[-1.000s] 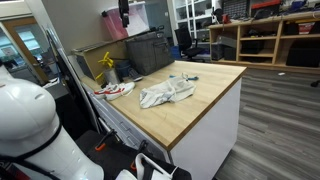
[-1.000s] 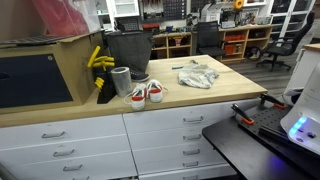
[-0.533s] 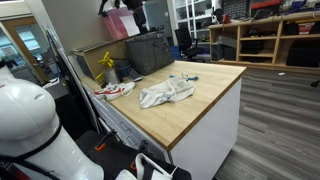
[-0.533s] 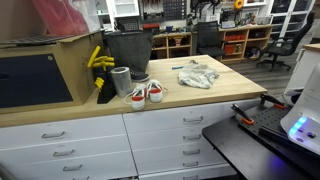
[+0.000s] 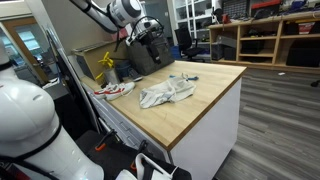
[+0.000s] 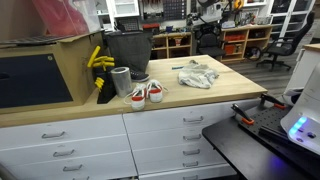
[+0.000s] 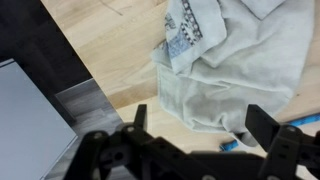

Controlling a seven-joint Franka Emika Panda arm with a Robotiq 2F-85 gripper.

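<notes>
The hand (image 5: pixel 152 30) hangs in the air above the far end of the wooden table (image 5: pixel 203 108), carried by the white arm that comes in from the top of an exterior view. In the wrist view the hand (image 7: pixel 201 142) shows its two dark fingers (image 7: pixel 139 121) spread wide apart with nothing between them; it holds nothing and touches nothing. Below it lies a crumpled pale grey cloth (image 7: pixel 235 60), partly printed with a darker pattern, resting flat on the table (image 7: pixel 105 40) near its edge. A small blue item (image 7: pixel 229 147) lies just beside the cloth's lower edge; what it is cannot be told. In both exterior views the cloth (image 5: pixel 167 92) (image 6: pixel 198 75) sits around the middle of the table top, well apart from the hand. A pair of white shoes (image 5: pixel 115 89) (image 6: pixel 147 93) with red trim lies near the cloth, toward the table's other end. Behind the shoes stands a dark bin (image 5: pixel 150 52) (image 6: pixel 127 47), and a yellow thing (image 5: pixel 106 60) (image 6: pixel 98 60) sits beside it.
</notes>
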